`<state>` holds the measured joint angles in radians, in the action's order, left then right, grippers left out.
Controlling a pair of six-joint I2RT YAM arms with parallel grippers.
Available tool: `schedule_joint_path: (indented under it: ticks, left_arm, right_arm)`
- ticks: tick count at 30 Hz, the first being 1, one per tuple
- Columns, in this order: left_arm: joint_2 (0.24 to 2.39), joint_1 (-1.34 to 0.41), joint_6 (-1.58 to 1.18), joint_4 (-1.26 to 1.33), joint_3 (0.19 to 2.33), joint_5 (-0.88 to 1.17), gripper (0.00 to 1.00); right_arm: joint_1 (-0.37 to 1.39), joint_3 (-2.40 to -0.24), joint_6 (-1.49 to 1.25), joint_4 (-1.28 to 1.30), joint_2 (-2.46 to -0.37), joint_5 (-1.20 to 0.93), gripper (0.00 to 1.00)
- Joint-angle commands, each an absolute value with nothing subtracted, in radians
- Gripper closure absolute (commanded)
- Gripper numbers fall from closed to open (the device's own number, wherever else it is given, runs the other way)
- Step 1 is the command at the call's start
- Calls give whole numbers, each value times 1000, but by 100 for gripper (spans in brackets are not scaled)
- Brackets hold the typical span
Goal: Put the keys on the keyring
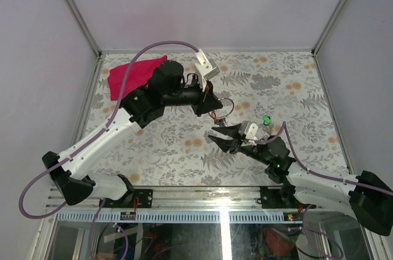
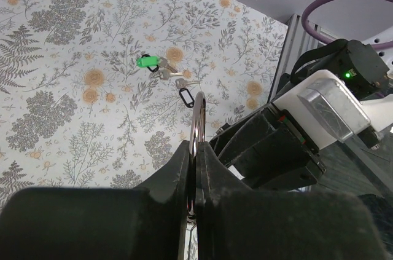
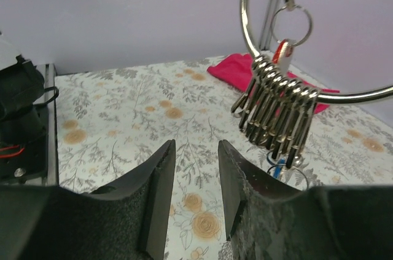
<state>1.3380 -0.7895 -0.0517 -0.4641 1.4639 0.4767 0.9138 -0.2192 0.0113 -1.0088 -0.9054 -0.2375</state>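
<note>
- While the left tool (image 2: 195, 149) pinches the keyring (image 2: 198, 115) edge-on between its fingers, the big silver ring stands clear above the floral desk (image 1: 295, 88).
- From the ring's lower curve hangs a row of silver snap clips (image 3: 276, 115).
- Just below the ring, the right tool (image 3: 196, 180) stands spread, with nothing between its fingers.
- On the desk lie keys with a green tag (image 2: 164, 72), apart from both tools.
- At the far left lies a red cloth (image 1: 132, 75).

My left gripper (image 1: 213, 110) is clamped tight at frame centre; my right gripper (image 1: 216, 136), just below, stands parted.
</note>
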Motion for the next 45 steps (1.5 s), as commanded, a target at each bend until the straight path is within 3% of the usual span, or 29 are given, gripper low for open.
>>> schedule_joint_path:
  ticks: [1,13,45]
  left_arm:
    - [1314,-781,-65,-393,1500,498,100]
    - [1308,-782,-69,-392,1506,509,100]
    - [1297,-781,-88,-385,1502,550,100]
  right_arm:
    - [920,-211,13,-1262,-945,-153,59]
    - [920,-175,38,-1288,-958,-95,48]
    - [919,-176,80,-1366,-941,-30,47]
